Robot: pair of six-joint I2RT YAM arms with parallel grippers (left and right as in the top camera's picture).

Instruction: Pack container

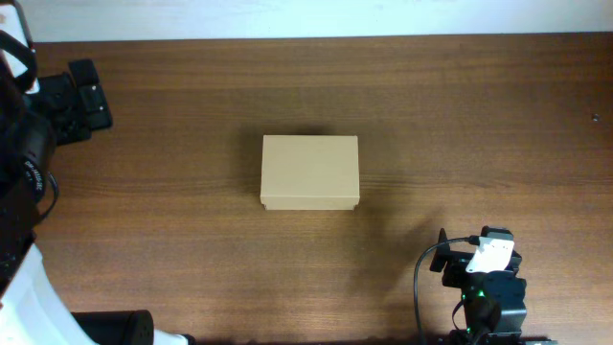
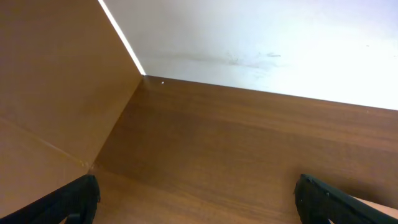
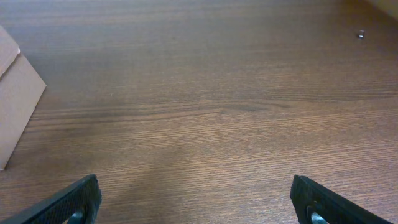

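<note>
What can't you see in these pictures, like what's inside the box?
- Inside of the box: overhead view, it is closed on top.
- Rest of the box: right wrist view, the left edge cuts it off; only a corner shows.
- Dark speck on the table: right wrist view, too small to name.
- The left gripper: left wrist view, the bottom edge cuts it; only two tips show.

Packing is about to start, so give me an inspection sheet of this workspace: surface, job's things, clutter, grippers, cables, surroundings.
Surface: brown wood-grain table, no spills seen.
Job's things: plain tan rectangular cardboard container, lid shut, mid-table, apart from both arms.
Clutter: one tiny dark speck toward the table's right side, too small to identify.
Grippers: left gripper and right gripper both open, fingers wide apart, holding nothing.
Cables: black cable looping beside the right arm.
Surroundings: white wall behind the table.
</note>
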